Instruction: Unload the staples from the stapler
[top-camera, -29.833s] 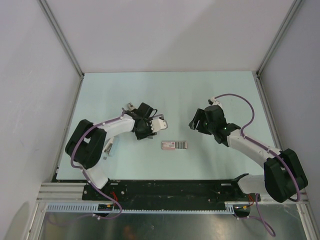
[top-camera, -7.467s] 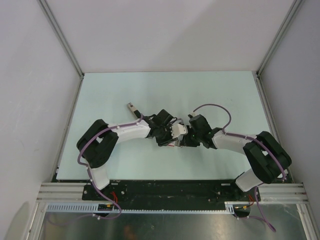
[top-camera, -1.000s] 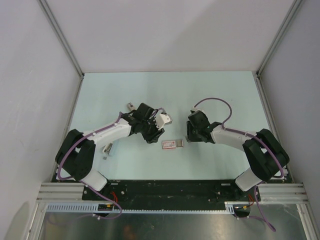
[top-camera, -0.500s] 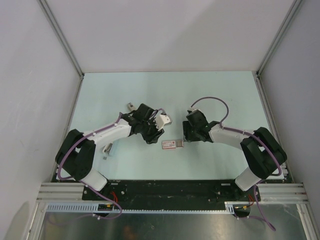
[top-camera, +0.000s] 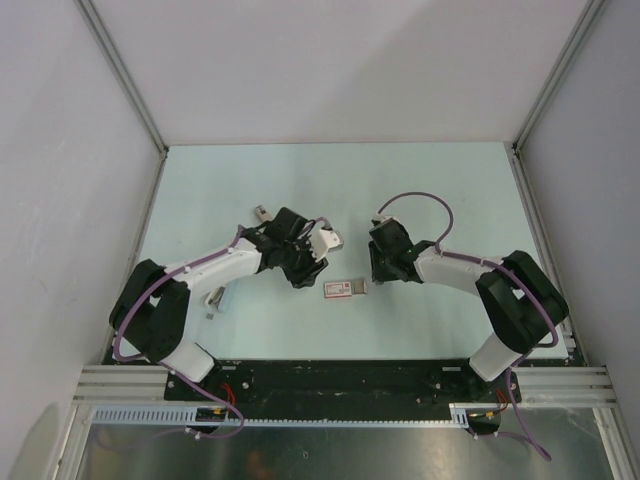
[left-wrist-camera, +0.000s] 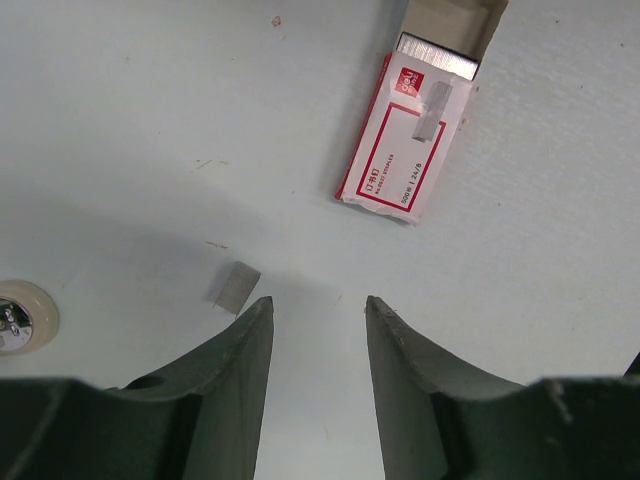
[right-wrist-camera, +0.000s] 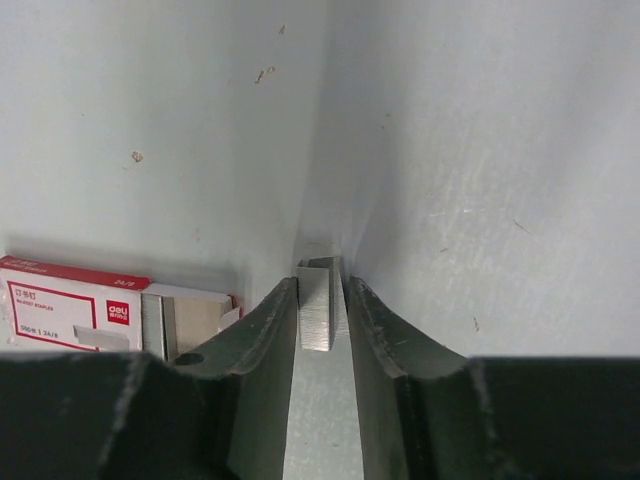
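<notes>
Toward the middle of the bench's near edge lies the staple box, a small red-and-white carton rather than a stapler proper. It lies flat, its open flap end showing a grey block of staples. The left gripper hangs just left of the box and a little farther from the near edge, jaws spread and holding nothing, apart from the box. A short loose piece of staples lies on the bench beside its left finger. The right gripper sits just right of the box, pinching a strip of staples upright between its fingers, with the box's open end close on its left
</notes>
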